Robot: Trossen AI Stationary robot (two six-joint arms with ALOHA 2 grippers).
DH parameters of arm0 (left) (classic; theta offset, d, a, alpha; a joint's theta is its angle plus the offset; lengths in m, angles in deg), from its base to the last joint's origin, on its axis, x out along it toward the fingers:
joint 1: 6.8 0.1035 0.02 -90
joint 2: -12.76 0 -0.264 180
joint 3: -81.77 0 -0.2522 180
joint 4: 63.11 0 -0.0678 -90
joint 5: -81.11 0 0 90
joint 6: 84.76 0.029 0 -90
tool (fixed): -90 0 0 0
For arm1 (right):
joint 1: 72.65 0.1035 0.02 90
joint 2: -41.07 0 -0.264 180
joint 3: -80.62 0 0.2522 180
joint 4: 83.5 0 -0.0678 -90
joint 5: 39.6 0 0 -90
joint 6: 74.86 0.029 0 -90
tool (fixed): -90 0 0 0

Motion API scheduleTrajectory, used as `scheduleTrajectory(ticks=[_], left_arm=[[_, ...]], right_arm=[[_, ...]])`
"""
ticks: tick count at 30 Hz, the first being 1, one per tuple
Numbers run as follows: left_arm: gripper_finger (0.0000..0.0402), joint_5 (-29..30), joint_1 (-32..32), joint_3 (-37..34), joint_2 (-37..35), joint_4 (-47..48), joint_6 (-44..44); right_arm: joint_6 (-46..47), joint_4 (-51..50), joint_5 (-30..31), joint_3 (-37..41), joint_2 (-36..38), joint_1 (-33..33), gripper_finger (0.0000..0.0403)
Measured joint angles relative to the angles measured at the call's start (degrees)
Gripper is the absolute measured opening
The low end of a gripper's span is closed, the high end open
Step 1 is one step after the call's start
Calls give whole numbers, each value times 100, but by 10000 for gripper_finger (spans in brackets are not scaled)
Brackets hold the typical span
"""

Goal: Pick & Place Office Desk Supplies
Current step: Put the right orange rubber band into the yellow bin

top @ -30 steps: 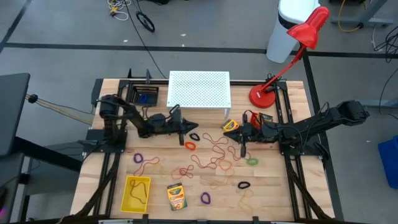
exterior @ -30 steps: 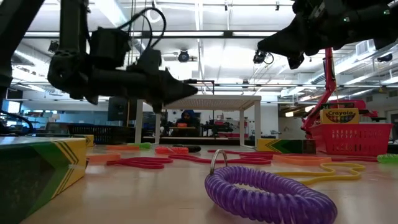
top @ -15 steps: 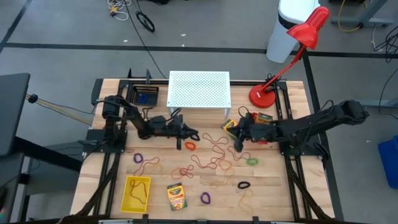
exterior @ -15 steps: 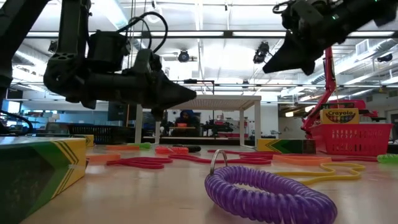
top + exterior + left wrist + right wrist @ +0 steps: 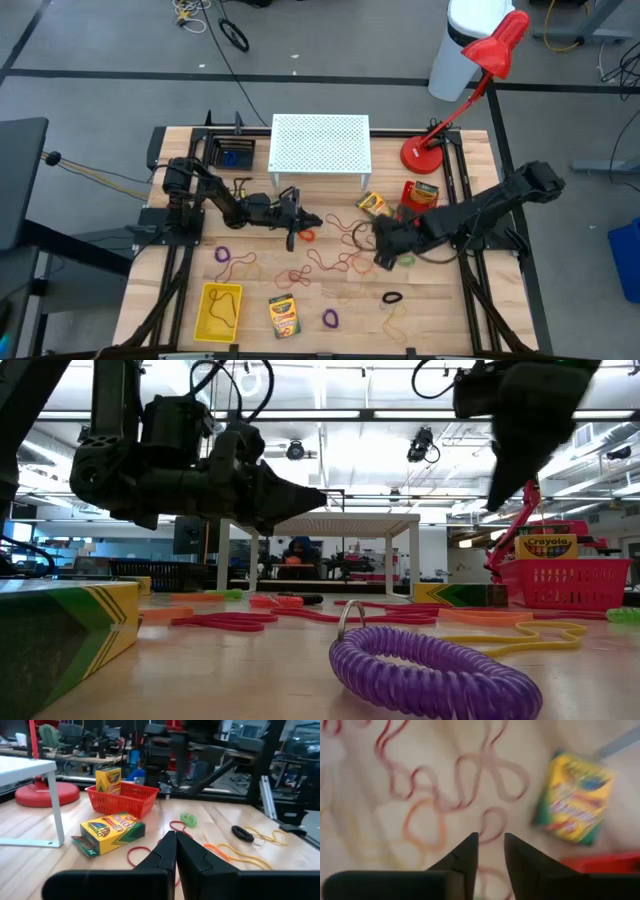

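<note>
Landmark: white perforated stand (image 5: 321, 144) at the back-centre of the table (image 5: 455, 310); left gripper (image 5: 312, 220) hovers just in front of the stand's left leg, fingers pressed together, nothing between them; orange loop (image 5: 306, 235) lies on the wood just beside its tip; right gripper (image 5: 380, 262) hangs in front of the stand's right side, pointing down over the tangle of reddish-tan rubber bands (image 5: 345, 240); its fingers (image 5: 468, 851) stand a narrow gap apart, nothing in them.

Crayon boxes: one lying flat just in front of the stand's right leg (image 5: 107, 835), label reads "Crayola"; one upright in the red basket (image 5: 123, 798) right of the stand, box (image 5: 545, 546) also marked "Crayola"; a third (image 5: 284, 315) well in front of the stand, beside the yellow tray (image 5: 205, 317), writing too small to read.

Loops in front of the stand: green (image 5: 405, 259) beside the right gripper; black (image 5: 392, 297); purple (image 5: 330, 319) near the front edge.
</note>
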Motion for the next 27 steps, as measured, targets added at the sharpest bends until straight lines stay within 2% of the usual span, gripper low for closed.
scheduleTrajectory(ticks=[7, 12, 17, 27], left_arm=[[13, 95, -13, 396, 2, 986, -78], [8, -21, -136, 528, 2, 967, 196], [8, -28, -203, 549, 2, 972, 375], [9, 76, -198, 549, 2, 1043, 349]], right_arm=[[520, -133, -307, -3, -291, 360, 198], [440, 309, -393, -3, -722, 350, 241], [-26, 921, -657, -3, -1227, 351, 236], [-583, 1686, -801, -3, -1732, 34, 180]])
